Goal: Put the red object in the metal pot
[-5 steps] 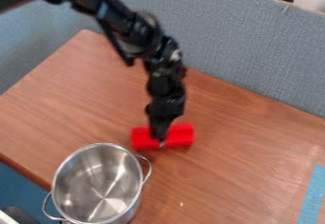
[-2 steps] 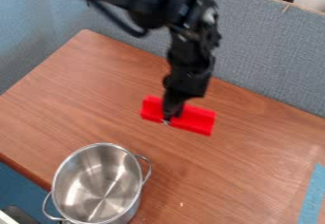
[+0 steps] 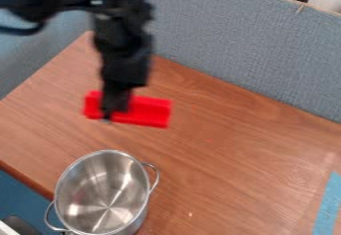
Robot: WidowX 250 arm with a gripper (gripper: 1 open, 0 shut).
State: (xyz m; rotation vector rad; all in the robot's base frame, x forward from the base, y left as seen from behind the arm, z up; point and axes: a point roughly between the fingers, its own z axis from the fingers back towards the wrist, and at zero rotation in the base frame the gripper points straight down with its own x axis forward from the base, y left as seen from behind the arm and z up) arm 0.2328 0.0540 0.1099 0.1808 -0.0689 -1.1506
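Note:
The red object (image 3: pixel 131 110), a bright red bar, hangs level in the air above the wooden table (image 3: pixel 253 149), left of centre. My gripper (image 3: pixel 114 108) points down from the dark arm and is shut on the red object near its left part. The metal pot (image 3: pixel 100 192) stands below on the table's front left, shiny and with nothing inside it, one loop handle showing at its lower left. The bar is above and slightly behind the pot, apart from it.
A grey-blue wall panel (image 3: pixel 226 35) runs behind the table. The table's front left edge (image 3: pixel 27 179) falls away just beside the pot. A pale blue patch (image 3: pixel 333 194) lies at the right edge.
The gripper has lifted the red object off the table and carried it up and to the left, toward the side where the pot stands. The pot has not moved.

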